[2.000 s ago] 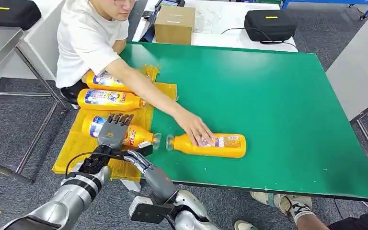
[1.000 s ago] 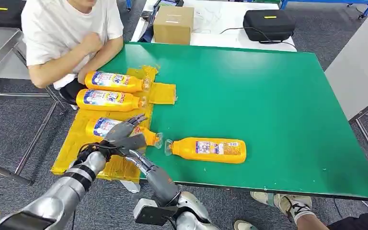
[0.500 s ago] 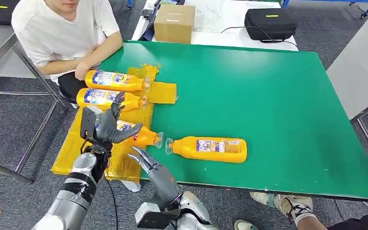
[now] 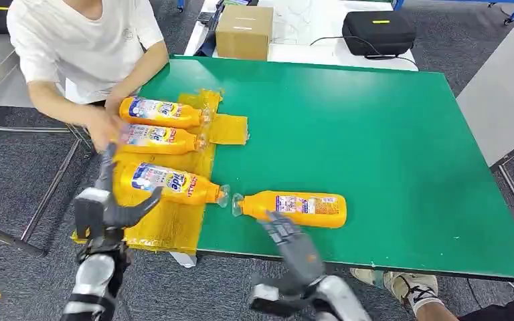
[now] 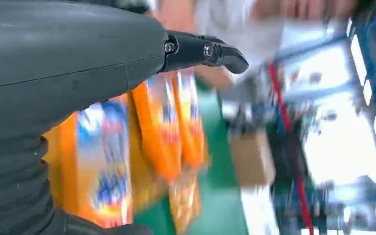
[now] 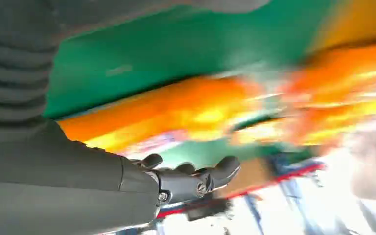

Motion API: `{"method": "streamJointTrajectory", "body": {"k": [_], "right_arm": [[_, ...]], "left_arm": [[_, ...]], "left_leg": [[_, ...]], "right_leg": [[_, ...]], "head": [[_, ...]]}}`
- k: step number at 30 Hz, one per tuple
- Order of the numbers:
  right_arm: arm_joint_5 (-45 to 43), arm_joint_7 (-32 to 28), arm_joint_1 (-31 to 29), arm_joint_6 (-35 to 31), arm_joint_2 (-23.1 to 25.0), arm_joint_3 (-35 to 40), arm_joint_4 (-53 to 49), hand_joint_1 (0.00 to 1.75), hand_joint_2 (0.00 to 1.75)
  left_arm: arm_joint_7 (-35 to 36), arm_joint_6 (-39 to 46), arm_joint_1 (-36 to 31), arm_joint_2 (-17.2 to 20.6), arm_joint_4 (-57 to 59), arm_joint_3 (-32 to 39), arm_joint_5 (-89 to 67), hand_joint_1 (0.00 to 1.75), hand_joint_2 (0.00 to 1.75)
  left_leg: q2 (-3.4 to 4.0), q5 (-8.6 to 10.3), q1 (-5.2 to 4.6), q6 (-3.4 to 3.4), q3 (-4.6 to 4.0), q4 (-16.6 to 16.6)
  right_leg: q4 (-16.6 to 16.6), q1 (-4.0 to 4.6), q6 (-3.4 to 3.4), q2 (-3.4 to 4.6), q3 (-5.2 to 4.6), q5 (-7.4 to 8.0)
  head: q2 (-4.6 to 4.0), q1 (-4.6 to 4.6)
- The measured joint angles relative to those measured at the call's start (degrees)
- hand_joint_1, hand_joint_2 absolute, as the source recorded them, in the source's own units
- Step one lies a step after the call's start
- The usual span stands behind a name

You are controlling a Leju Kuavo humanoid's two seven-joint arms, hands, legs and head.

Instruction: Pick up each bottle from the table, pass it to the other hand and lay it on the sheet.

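The left hand [image 4: 107, 207] has drawn back off the yellow sheet [image 4: 167, 227] since half a second ago; it now hangs at the bench's [image 4: 388, 147] 8 o'clock corner, just off the sheet's outer edge, fingers spread and holding nothing. The right hand [image 4: 288, 241] has swung out from under the near edge toward 6 o'clock and now reaches up beside the loose bottle [image 4: 293, 207], its fingers apart and empty; the head view does not settle whether they touch the bottle. In the right wrist view the same fingers [image 6: 196, 178] are uncurled with an orange blur beyond them.

The loose bottle lies on its side on the bare green bench at about 6 o'clock, cap toward the sheet, where it lay a second ago. Three more bottles lie on the sheet: the nearest bottle [image 4: 167, 182] cap to cap with the loose one, the middle bottle [image 4: 157, 137] and the far bottle [image 4: 160, 110] toward 10 o'clock.

The person [image 4: 80, 47] at 10 o'clock has moved an arm since the last frame, one blurred hand by the base of the middle bottle. A cardboard box [image 4: 244, 32] and a black case [image 4: 378, 32] sit beyond the bench at 12 o'clock. Another person's foot [image 4: 401, 284] shows below the near edge at 5 o'clock.
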Motion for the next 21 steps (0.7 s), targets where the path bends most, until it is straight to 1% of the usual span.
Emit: {"method": "streamJointTrajectory", "body": {"k": [2, 5, 8, 12, 16, 21], "right_arm": [[0.59, 0.02, 1.05, 1.17, -1.72, -4.33, -1.91, 0.00, 1.75], [0.35, 0.90, 1.52, 4.24, -3.24, -8.32, -3.52, 0.00, 1.75], [-0.22, 1.01, 1.69, 5.41, -3.83, -10.32, -3.88, 0.00, 1.75], [-3.49, 0.96, 1.34, 9.14, -4.27, -13.29, -3.74, 0.00, 1.75], [-2.88, -0.64, -2.71, 9.34, -3.96, -14.22, 0.98, 0.00, 1.75], [-1.92, -1.75, -9.28, 8.99, -1.97, -14.40, 9.97, 0.00, 1.75]], "left_arm": [[-0.35, 0.73, 2.50, -0.15, -3.36, 1.12, -0.48, 0.00, 1.75], [-1.29, 2.60, 4.45, -0.81, -6.83, 2.36, -1.38, 0.00, 1.75], [-1.40, 3.11, 5.27, -1.23, -8.37, 2.98, -1.47, 0.00, 1.75], [-2.01, 3.63, 6.24, -1.68, -10.13, 3.70, -1.53, 0.00, 1.75], [-2.25, 3.06, 6.21, -1.99, -10.20, 3.83, -0.74, 0.00, 1.75], [-2.25, 2.91, 5.36, -2.03, -9.96, 3.85, -0.66, 0.00, 1.75]], "left_leg": [[0.00, 0.00, 0.00, 0.00, -0.01, 0.00], [0.03, 0.00, 0.01, -0.01, 0.02, -0.01], [0.02, 0.01, 0.03, -0.01, 0.03, -0.01], [0.02, 0.04, 0.06, 0.00, 0.05, -0.02], [0.07, 0.05, 0.05, 0.00, 0.09, -0.02], [0.04, 0.09, 0.05, 0.00, 0.09, 0.00]], "right_leg": [[0.00, 0.01, 0.00, 0.00, -0.01, 0.00], [0.00, 0.02, 0.00, 0.01, -0.01, 0.00], [0.01, 0.03, 0.00, 0.00, 0.00, 0.00], [0.02, 0.06, 0.00, 0.00, 0.06, 0.01], [0.03, 0.05, 0.01, 0.01, 0.07, 0.05], [0.03, 0.05, 0.02, 0.00, 0.07, 0.06]], "head": [[0.00, 0.00], [0.00, -0.02], [0.00, 0.00], [0.00, 0.00], [0.00, -0.02], [0.00, 0.00]]}}
